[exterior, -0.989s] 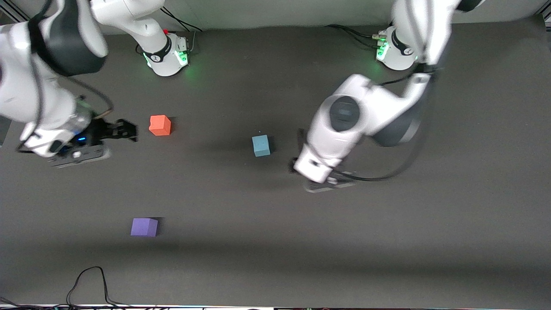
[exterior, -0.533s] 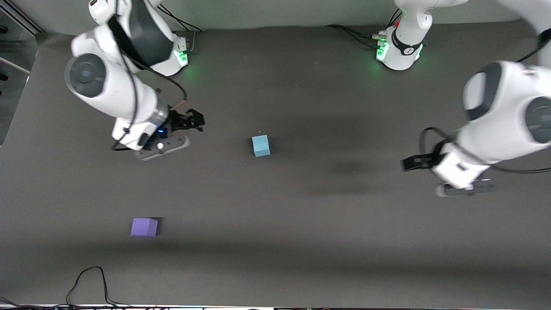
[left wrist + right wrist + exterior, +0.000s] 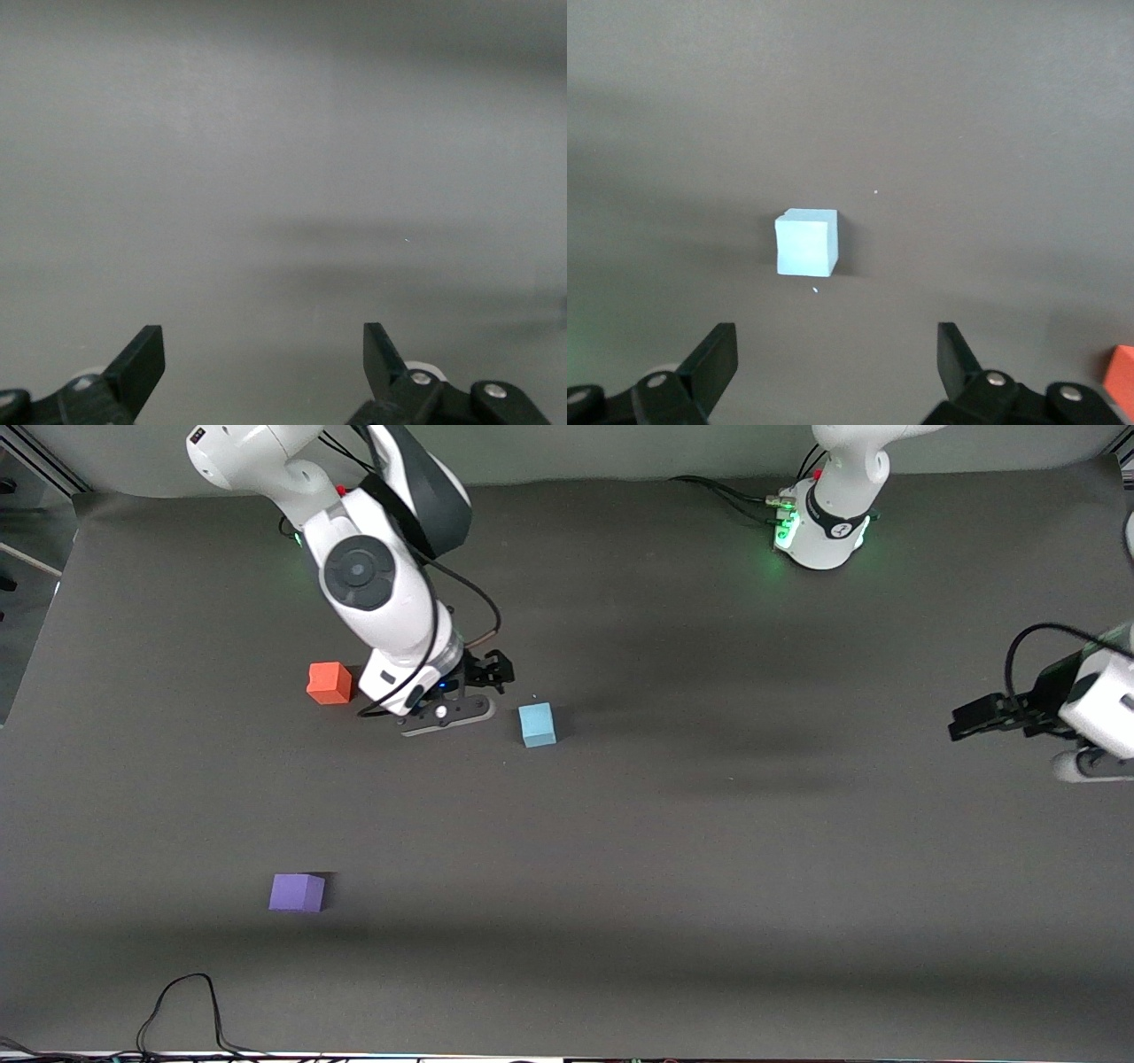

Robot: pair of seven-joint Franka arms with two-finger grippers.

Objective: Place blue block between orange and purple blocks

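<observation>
The light blue block (image 3: 537, 724) sits on the dark table mat near the middle; it also shows in the right wrist view (image 3: 806, 242). The orange block (image 3: 330, 683) lies toward the right arm's end, and its corner shows in the right wrist view (image 3: 1121, 375). The purple block (image 3: 297, 892) lies nearer the front camera than the orange block. My right gripper (image 3: 493, 672) is open and empty, up over the mat between the orange and blue blocks, close beside the blue block (image 3: 830, 354). My left gripper (image 3: 966, 721) is open and empty over bare mat at the left arm's end (image 3: 263, 354).
A black cable (image 3: 182, 1005) loops on the mat at the edge nearest the front camera, toward the right arm's end. The arm bases (image 3: 819, 522) stand along the edge farthest from the camera.
My right arm has swung from the right arm's end of the table past the orange block to beside the blue block. My left arm has drawn away from the blue block to its own end.
</observation>
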